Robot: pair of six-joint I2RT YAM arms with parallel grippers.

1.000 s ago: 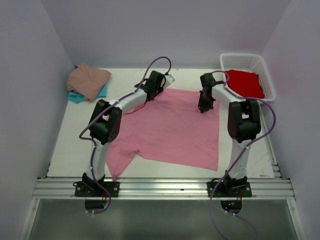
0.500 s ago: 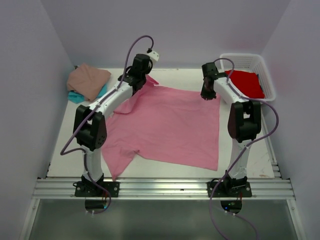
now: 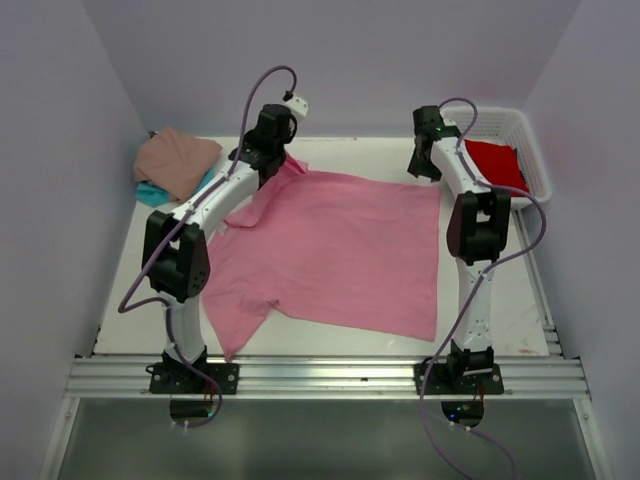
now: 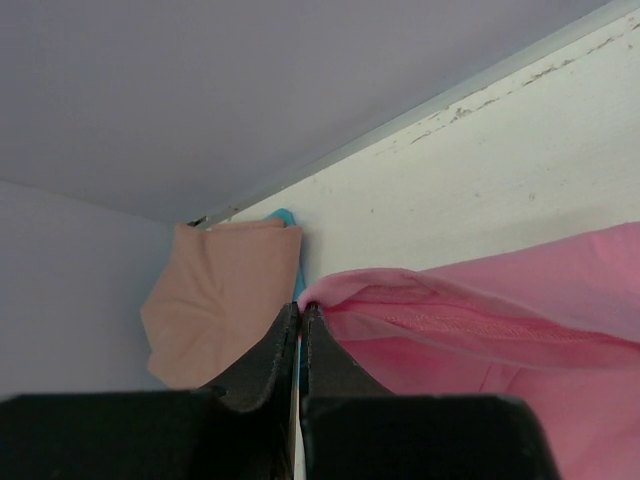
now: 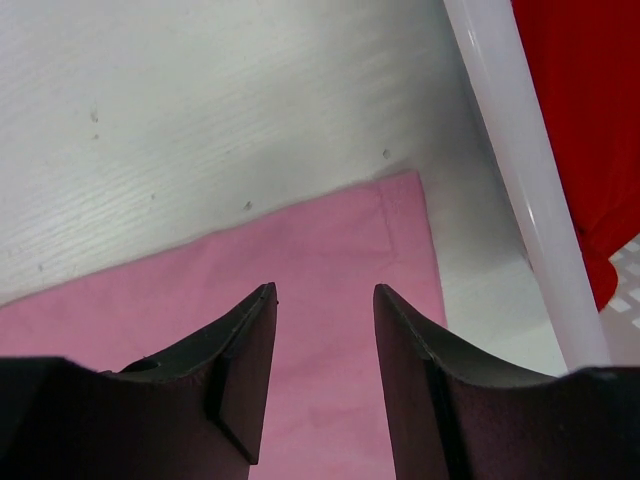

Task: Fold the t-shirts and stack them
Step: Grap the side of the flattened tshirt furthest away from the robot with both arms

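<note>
L gripper pinches pink t-shirt edge, prob. to pull flat; R gripper spread, corner just ahead.

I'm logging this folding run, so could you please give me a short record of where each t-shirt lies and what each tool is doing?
bright pink t-shirt: spread open mid-table, far left edge pinched
left tool: shut on the bright pink t-shirt
right tool: open, above the shirt's far right corner, gripping nothing
tan-pink t-shirt: far left corner, lying on the teal t-shirt
red t-shirt: inside the white lattice basket, far right
</note>
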